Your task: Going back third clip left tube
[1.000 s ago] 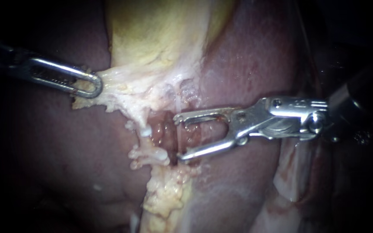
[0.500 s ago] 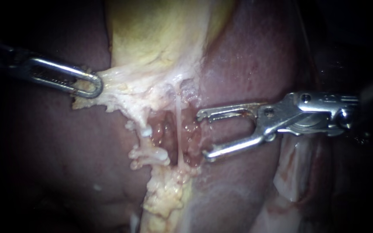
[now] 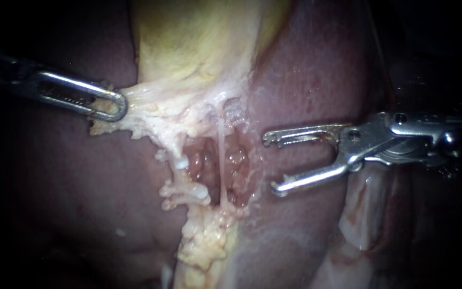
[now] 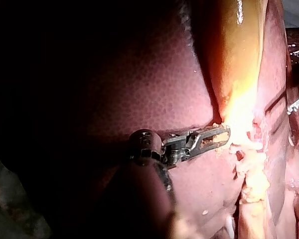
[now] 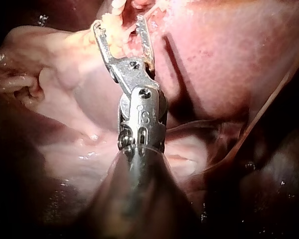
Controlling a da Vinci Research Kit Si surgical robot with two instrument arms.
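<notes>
A thin pale tube (image 3: 221, 155) runs upright across a raw reddish pit below the yellow gallbladder (image 3: 199, 43). Left of the pit lie two white lumps (image 3: 188, 191), perhaps clips; I cannot tell. My right instrument (image 3: 270, 164) stands open and empty to the right of the pit, clear of the tube. In the right wrist view its jaws (image 5: 120, 24) gape just short of the pale fat. My left instrument (image 3: 110, 105) is shut on the whitish tissue at the gallbladder's lower edge and holds it stretched leftward; its jaws (image 4: 217, 137) show the same hold in the left wrist view.
Dark red liver (image 3: 306, 69) surrounds the gallbladder on both sides. A ridge of yellow fat (image 3: 204, 241) runs down from the pit. Pale folded tissue (image 3: 364, 214) lies under the right instrument's shaft. The right instrument's tip (image 4: 296, 104) shows beyond the gallbladder in the left wrist view.
My right instrument has drawn back to the right, its open jaws leaving the tube they straddled a second ago. The left instrument and the tissue it holds have not moved.
</notes>
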